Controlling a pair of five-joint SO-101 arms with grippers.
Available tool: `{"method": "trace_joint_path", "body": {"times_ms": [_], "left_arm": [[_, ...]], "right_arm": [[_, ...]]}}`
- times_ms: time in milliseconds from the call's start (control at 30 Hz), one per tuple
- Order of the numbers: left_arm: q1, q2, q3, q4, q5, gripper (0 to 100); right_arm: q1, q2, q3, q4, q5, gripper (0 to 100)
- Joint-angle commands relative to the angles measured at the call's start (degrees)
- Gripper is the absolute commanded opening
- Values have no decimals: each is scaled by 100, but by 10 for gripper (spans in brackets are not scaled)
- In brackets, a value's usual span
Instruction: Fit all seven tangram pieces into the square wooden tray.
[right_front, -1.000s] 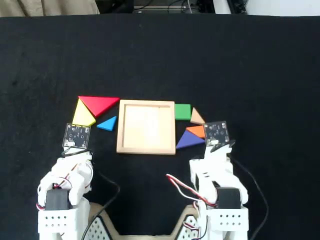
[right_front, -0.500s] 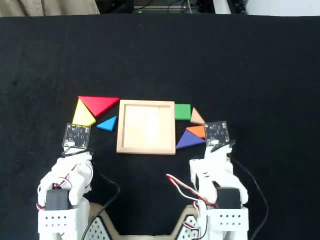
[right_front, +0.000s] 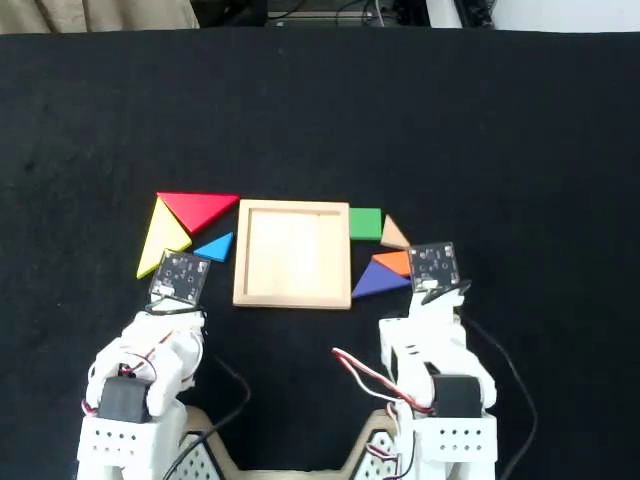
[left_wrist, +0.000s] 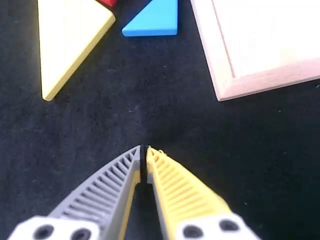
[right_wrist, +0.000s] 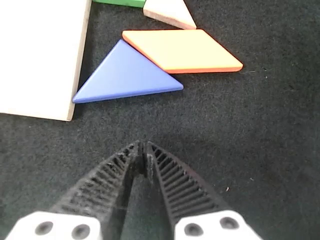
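The left arm has been swung toward the wooden tray. The left gripper and right gripper are held shut and empty, just in front of the tangram pieces.

White arms; left claw grey-yellow, right claw black.

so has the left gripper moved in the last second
Yes: the left gripper has shifted sideways toward the wooden tray, uncovering more of the yellow triangle.
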Motion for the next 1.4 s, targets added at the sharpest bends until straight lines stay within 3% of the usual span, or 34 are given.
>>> {"method": "trace_joint_path", "body": {"times_ms": [0,100,267,367,500,633,900,1233,1367], "left_arm": [[-57,-53,75,-527,-26,30],[-629,-53,40,-932,-26,30],[-910,-53,-338,-1266,-149,34],[-593,-53,-462,-1301,-888,34],[4,-62,-277,-1521,-1609,31],[-189,-62,-655,-2382,-1240,31],[-488,-35,-1525,-3393,853,32],[-488,264,-857,-4035,941,33],[-400,914,-1112,-4026,949,33]], "right_arm": [[-79,-31,4,-211,-26,11],[-79,-31,4,-545,0,11],[-53,-31,4,-2602,0,12],[-62,-31,4,-3851,0,12],[-53,-31,4,-4360,0,12],[-62,-31,4,-4527,-18,12],[-70,-31,4,-5574,-44,12],[-879,4,-171,-5987,-44,12],[-914,31,-681,-5477,-53,12]]}}
